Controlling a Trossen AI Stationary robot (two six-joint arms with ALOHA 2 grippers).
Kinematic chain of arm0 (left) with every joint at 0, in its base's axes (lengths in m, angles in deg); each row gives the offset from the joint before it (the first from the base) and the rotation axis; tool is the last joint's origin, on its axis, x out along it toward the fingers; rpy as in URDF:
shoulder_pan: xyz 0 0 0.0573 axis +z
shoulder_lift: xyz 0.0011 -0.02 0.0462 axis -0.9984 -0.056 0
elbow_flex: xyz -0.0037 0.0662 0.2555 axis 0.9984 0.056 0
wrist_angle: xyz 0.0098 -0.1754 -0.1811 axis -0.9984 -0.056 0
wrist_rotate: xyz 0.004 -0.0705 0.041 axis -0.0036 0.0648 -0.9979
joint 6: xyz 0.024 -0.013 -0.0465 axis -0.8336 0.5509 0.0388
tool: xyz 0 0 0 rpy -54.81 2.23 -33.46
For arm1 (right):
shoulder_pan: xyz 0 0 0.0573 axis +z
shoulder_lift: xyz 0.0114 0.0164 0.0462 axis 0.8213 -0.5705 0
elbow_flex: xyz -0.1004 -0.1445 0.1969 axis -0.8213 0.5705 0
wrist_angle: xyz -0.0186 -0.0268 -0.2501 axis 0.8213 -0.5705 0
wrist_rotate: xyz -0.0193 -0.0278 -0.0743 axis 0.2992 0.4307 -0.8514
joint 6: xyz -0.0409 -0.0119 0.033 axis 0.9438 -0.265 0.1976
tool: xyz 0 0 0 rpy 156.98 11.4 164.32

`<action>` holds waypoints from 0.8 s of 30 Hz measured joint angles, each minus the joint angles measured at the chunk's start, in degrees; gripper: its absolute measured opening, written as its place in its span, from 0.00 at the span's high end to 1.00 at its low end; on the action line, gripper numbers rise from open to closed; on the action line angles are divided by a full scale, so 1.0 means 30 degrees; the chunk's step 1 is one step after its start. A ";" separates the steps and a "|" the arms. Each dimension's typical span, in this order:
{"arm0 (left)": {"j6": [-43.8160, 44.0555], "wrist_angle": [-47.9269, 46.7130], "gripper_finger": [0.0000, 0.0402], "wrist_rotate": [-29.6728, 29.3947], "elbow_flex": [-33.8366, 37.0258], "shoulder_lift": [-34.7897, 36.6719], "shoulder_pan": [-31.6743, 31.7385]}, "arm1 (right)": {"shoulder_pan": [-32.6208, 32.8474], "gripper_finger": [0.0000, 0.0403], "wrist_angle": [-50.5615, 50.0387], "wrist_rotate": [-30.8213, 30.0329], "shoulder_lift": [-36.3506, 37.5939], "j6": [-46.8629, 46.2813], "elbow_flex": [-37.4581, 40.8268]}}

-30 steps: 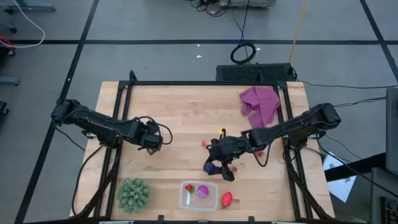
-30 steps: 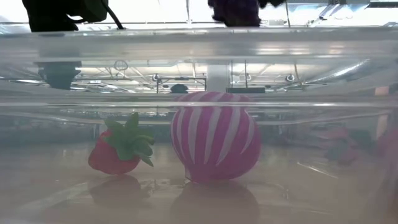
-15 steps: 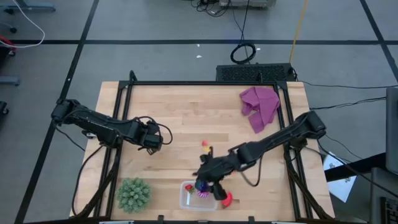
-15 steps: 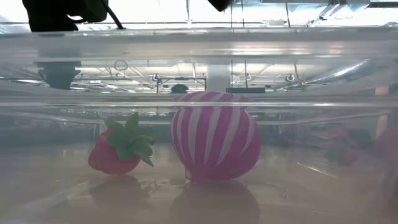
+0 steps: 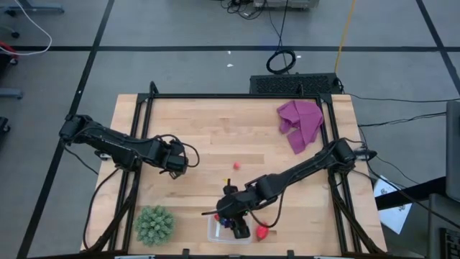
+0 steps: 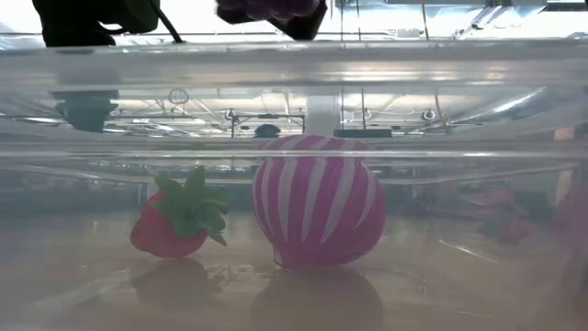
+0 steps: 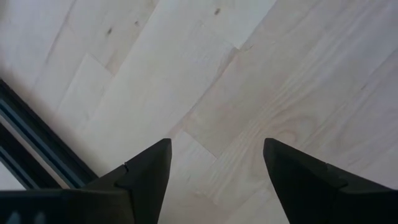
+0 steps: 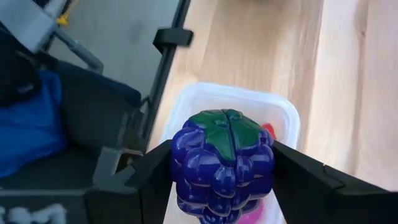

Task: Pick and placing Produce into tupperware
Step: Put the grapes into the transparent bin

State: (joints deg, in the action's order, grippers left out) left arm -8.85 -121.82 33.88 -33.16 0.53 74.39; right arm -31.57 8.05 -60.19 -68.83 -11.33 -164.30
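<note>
Left of the small clear plastic tupperware box, the left claw waits, fingers apart over bare wooden tabletop. Directly above that box, the right claw clamps the dark purple grape bunch, seemingly poised for release.

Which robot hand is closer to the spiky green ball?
The right gripper, holding the grape bunch over the tupperware, sits beside the spiky green ball. The left gripper hovers farther up the table.
</note>
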 joint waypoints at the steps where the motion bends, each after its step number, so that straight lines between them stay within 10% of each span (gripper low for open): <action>1: -0.0128 0.0006 0.35 -0.0001 0.0000 -0.0001 0.0000 | -0.0010 0.44 0.0041 -0.0002 -0.0080 -0.0186 -0.0022; 24: -0.0253 0.0045 0.35 -0.0045 0.0000 -0.0001 -0.0007 | 0.1072 0.44 -0.1507 0.1048 -0.1294 -0.5058 0.0015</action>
State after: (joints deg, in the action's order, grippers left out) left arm -9.61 -121.69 33.74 -33.16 0.52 74.36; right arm -28.35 3.53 -57.05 -72.71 -26.51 -164.26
